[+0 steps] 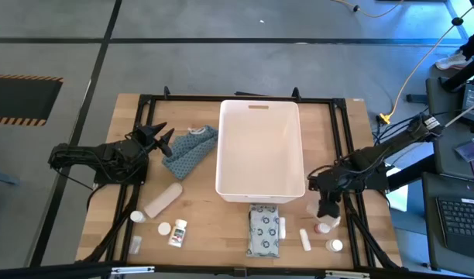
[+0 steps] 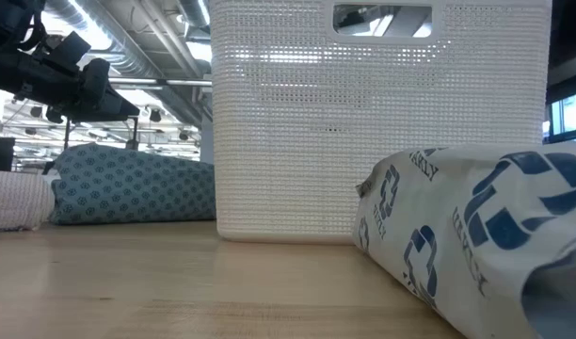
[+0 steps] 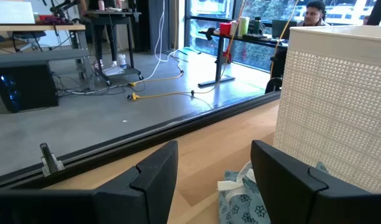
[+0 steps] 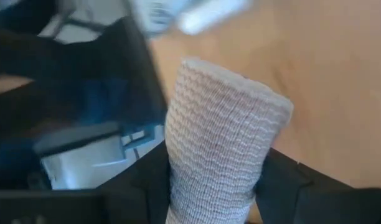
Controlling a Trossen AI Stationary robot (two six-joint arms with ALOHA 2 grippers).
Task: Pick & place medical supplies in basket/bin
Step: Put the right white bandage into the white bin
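The white bin (image 1: 260,180) stands in the middle of the table. My right gripper (image 1: 328,209) hangs over the table's near right part, shut on a beige woven bandage roll (image 4: 221,137). My left gripper (image 1: 161,138) waits open at the left, beside a blue patterned soft pack (image 1: 189,151), which lies flat against the bin's left wall. A grey-white patterned pack (image 1: 264,230) lies in front of the bin. Another bandage roll (image 1: 163,200) and small white bottles (image 1: 178,231) lie at the near left. My right gripper pinches the bandage roll's curved sides (image 4: 178,180) between its two fingers (image 4: 284,183). The fingers slant downward and lie along the roll. The roll's free end (image 4: 240,93) sticks out past the fingertips, and it is held above the wooden table top.
A white tube (image 1: 305,239), a small white bottle (image 1: 334,245) and a red-topped item (image 1: 324,227) lie below my right gripper. A black frame (image 1: 341,147) runs along the table's edges. The grey-white pack (image 2: 476,235) fills the low view's right.
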